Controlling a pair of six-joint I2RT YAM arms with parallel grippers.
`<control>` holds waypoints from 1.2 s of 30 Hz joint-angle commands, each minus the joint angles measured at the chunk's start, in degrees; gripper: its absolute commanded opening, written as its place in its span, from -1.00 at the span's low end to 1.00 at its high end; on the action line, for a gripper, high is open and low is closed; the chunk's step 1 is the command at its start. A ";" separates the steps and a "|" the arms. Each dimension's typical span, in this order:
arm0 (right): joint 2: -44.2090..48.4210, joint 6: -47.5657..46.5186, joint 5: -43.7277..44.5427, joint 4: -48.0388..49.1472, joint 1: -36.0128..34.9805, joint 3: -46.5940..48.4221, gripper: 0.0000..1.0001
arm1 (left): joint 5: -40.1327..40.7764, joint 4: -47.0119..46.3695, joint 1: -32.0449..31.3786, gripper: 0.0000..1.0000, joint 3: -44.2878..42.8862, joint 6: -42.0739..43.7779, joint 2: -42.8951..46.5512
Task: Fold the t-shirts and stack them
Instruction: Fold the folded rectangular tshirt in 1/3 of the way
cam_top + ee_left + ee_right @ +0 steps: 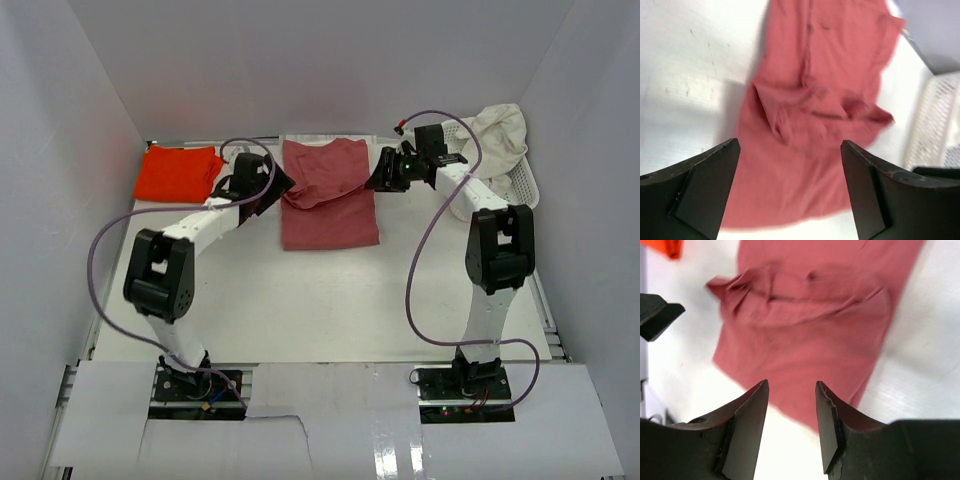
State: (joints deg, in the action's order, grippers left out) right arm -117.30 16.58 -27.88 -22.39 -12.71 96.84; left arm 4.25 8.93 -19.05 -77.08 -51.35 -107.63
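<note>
Rose-red shirt [328, 195]: big and soft. It lies on the white surface [330, 300] right btw the two sets of jaws. L jaws sit just by one side edge, R jaws just by the other. The half by the jaws is rumpled, w/ a flap folded over and lots of creases. The other half, nearer the arm bases, is flat & smooth.

L jaws: wide open, nothing in them. In the L wrist view the shirt [815, 125] lies below and ahead of the tips, not touching. R jaws: about half open, nothing in them. In the R wrist view the shirt [810, 330] lies below and ahead of them too.

Orange-red shirt [178, 172]: flat on the surface, on the outer side of the L jaws, apart from the rose-red one.

Cream-white shirt [497, 135]: bunched up in the white basket [525, 185], out past the R jaws, spilling over the rim.

A purple cable [250, 145] loops up over the L jaws. Another [440, 115] curves over the R jaws. Neither one touches a shirt.
</note>
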 commanded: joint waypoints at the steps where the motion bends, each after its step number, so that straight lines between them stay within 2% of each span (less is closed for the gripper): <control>1: 7.25 3.18 -8.23 9.81 -0.03 -8.31 -0.02 | -3.00 -11.56 -0.99 0.84 8.93 1.34 12.87; 4: 8.49 4.60 -13.59 13.42 -1.52 -13.60 -0.05 | -10.04 -13.23 -1.95 0.67 13.34 1.52 16.31; 5: 7.88 4.60 -16.22 13.60 -2.57 -14.04 -0.09 | -11.36 -14.71 -2.83 0.44 16.49 1.78 17.45; 6: 7.44 4.69 -17.72 14.13 -3.02 -14.39 -0.27 | -12.50 -15.69 -3.10 0.25 18.00 1.78 17.89; 7: 7.00 6.00 -19.22 14.91 -3.81 -15.53 -0.47 | -14.51 -16.65 -3.80 -0.14 20.71 1.87 18.33; 8: 5.77 6.97 -20.71 17.71 -4.07 -16.23 -0.73 | -14.88 -17.10 -4.15 -0.99 21.44 1.96 18.60; 9: 4.98 8.19 -24.12 19.47 -4.25 -16.85 -0.84 | -14.97 -17.02 -4.33 -1.00 21.88 2.13 18.17; 14: -0.99 12.41 -27.75 24.93 -6.18 -15.46 -0.85 | -20.23 -17.80 -5.73 -1.00 20.75 4.15 13.60; 24: -10.93 14.54 -29.78 26.70 -9.00 -7.55 -0.85 | -30.70 -33.25 -6.70 -1.00 21.79 3.72 2.70; 29: -14.01 14.71 -28.73 28.27 -10.32 -6.31 -0.85 | -30.53 -39.41 -7.58 -1.00 26.80 3.45 -0.29; 36: -18.31 13.22 -26.44 27.67 -11.11 -3.24 -0.85 | -27.90 -41.10 -7.93 -1.00 29.35 4.59 -3.63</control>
State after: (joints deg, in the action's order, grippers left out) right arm -133.86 31.03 -55.09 3.62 -23.44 90.48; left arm -24.80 -29.23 -26.72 -48.38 -48.10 -111.44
